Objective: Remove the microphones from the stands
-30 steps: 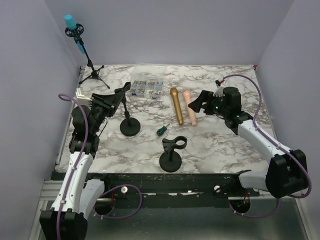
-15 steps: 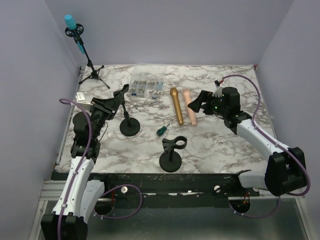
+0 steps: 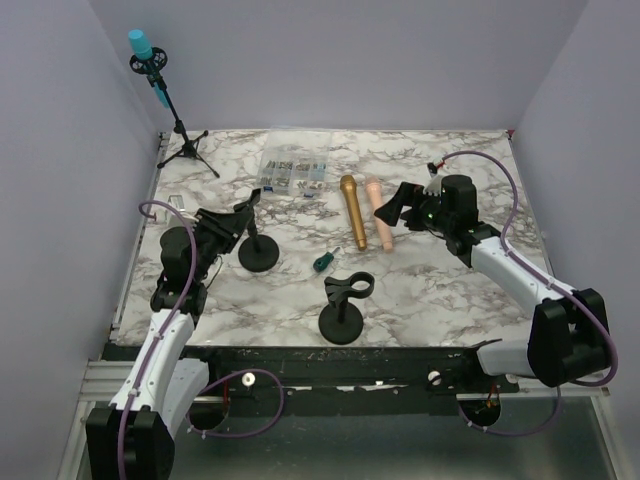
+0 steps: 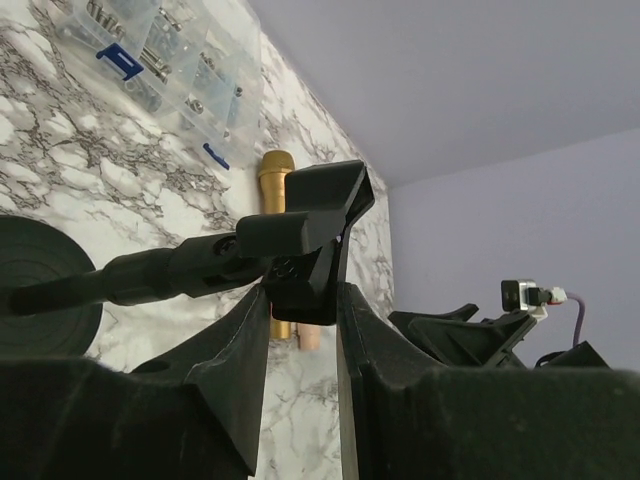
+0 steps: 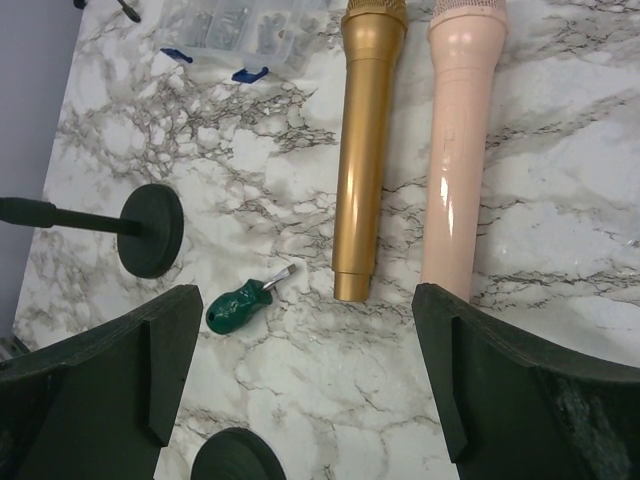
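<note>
While the left gripper [image 3: 238,215] pinches the black clip [image 4: 310,205] of the black round-based desk stand [image 3: 260,255] on the left of the white marble-patterned table [image 3: 450,290], its fingers are drawn close on either side of the clip's lower block. Over on the right, the right gripper [image 3: 397,203] hovers with its fingers spread wide. Its wrist view looks straight down on the gold metal microphone [image 5: 365,150] and the pale pink microphone [image 5: 460,150], which lie flat and side by side, heads to the far side. Neither finger touches them. A green-handled screwdriver [image 5: 238,305] lies just left of the gold one's tail. A second black round-based stand [image 3: 343,310] stands near centre, and a clear plastic parts box [image 3: 290,172] sits farther back. In the far left corner (well apart from both arms), the blue-headed microphone [image 3: 141,45] sits tilted in the black tripod stand [image 3: 185,135].
</note>
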Tool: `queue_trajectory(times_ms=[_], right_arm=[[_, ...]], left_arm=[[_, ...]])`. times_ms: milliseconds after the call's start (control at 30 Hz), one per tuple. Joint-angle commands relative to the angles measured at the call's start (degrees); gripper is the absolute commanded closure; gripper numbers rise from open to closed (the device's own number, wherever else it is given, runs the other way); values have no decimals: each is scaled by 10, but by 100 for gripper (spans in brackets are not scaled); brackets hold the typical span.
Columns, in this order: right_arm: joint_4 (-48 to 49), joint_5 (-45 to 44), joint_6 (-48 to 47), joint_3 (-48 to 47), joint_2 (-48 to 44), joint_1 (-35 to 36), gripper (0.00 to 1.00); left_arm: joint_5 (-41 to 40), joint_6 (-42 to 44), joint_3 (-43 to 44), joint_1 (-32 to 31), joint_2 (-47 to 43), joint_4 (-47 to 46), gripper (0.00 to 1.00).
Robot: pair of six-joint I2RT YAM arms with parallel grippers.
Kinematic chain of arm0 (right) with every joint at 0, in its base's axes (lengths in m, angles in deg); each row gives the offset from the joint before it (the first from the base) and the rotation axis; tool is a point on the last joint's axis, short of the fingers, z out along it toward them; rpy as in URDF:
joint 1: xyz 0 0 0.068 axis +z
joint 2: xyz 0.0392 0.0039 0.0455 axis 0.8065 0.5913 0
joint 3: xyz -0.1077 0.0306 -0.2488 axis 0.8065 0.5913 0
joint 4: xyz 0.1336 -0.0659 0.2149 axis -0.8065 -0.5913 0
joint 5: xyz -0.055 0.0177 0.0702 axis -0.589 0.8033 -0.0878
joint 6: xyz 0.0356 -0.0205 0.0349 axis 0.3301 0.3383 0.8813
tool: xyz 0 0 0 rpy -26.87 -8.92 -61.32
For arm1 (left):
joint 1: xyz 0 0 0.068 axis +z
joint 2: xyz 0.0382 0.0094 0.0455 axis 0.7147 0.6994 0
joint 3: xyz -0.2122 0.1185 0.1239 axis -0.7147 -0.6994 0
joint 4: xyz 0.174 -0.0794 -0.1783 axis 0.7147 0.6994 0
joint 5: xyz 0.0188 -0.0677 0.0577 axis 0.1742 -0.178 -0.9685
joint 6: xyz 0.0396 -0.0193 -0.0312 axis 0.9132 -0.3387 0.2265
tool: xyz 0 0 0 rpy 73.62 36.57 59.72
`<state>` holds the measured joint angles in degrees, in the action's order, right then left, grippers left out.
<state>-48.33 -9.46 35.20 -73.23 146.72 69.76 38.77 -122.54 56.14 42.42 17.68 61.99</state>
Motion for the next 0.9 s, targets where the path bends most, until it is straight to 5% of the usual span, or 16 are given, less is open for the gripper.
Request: queue_trajectory(times_ms=[0, 433, 867], right_arm=[[15, 11, 2, 7, 8, -4, 5], [20, 15, 3, 7, 16, -4, 5], [21, 17, 3, 8, 21, -4, 5]], left_arm=[[-14, 85, -10, 4, 24, 114, 100], [99, 70, 80, 3, -121, 251, 100], [224, -17, 39, -24, -216, 281, 100]])
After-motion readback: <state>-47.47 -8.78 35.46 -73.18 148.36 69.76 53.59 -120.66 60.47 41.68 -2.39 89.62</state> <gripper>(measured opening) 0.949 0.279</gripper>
